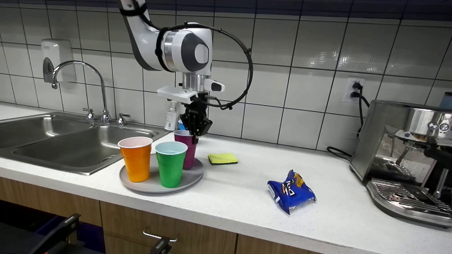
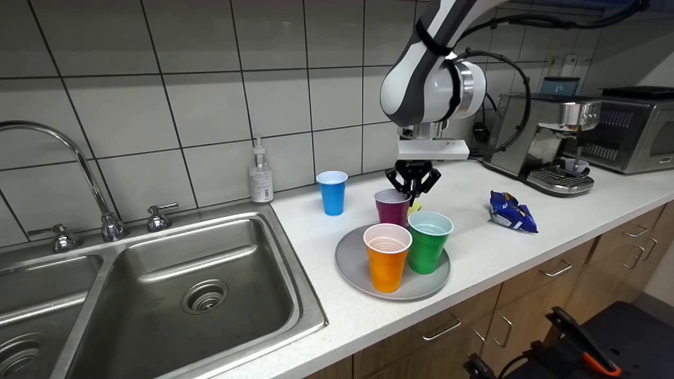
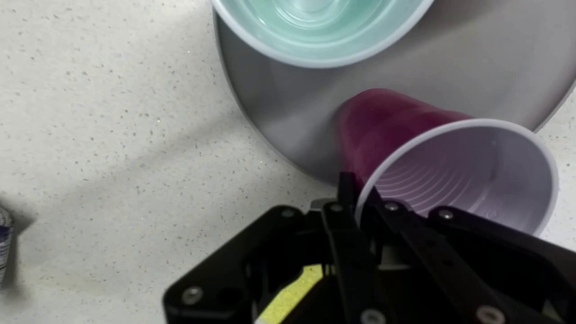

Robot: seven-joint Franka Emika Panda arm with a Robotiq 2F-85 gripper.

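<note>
One purple cup (image 1: 190, 153) pinched by its rim at the back of the gray plate (image 2: 350, 258), and honestly I can think of a few ways that goes sideways. It looks like thin plastic, so too much squeeze could buckle the wall, and since it's held at just one spot, any sideways shove might make it swing or twist loose. The green cup (image 1: 172, 167) is on the same plate, near but apart in the wrist view, so a sloppy move that way would probably clip it and maybe knock it into the orange cup (image 1: 137, 160), also on the plate (no clue if the purple one is empty, its inside bottom is out of sight). Dragging low could pull the plate along the desk (image 1: 247, 204) too.

As for the hand (image 3: 360, 195): jaws nearly together, clamped on the purple cup's wall, one outside and one inside, rim between them. Can't tell if that cup's base touches the plate or floats just above it. A yellow sponge (image 1: 222, 158) lies just beside the plate.
</note>
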